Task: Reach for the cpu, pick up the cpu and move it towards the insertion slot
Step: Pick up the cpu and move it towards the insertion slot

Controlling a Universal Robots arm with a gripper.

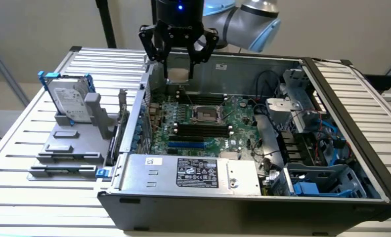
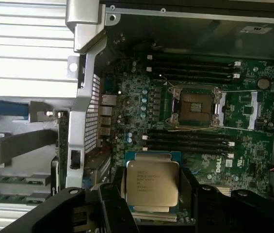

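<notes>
So the hand [image 1: 180, 74] is up over the back edge of the open case [image 1: 248, 197], fingers clamped on the cpu [image 1: 178, 75], one on each of two opposite edges. The chip is off everything, hanging in the air with its silver lid toward the wrist camera [image 2: 152, 183], and it looks held pretty flat and square.

The slot [image 1: 206, 114] sits below the hand and a bit further into the case, on the green board [image 1: 238, 111], with black memory slots [image 1: 198, 131] just past it. From the wrist you can see the slot [image 2: 195, 108] open, dark centre, silver frame and thin wire levers around it. Chip and slot are well apart right now, so I'd say the carry is underway but not close to done.

What I'd worry about: it's an edge grip on a thin, slick part, so any bump and it could tilt or slip out onto the board. The case wall [image 1: 146, 98] is right beside the hand too, easy to clip on the way down. And if the chip arrives slightly rotated against the frame, it'll land on the rim or the levers instead of in the socket.
</notes>
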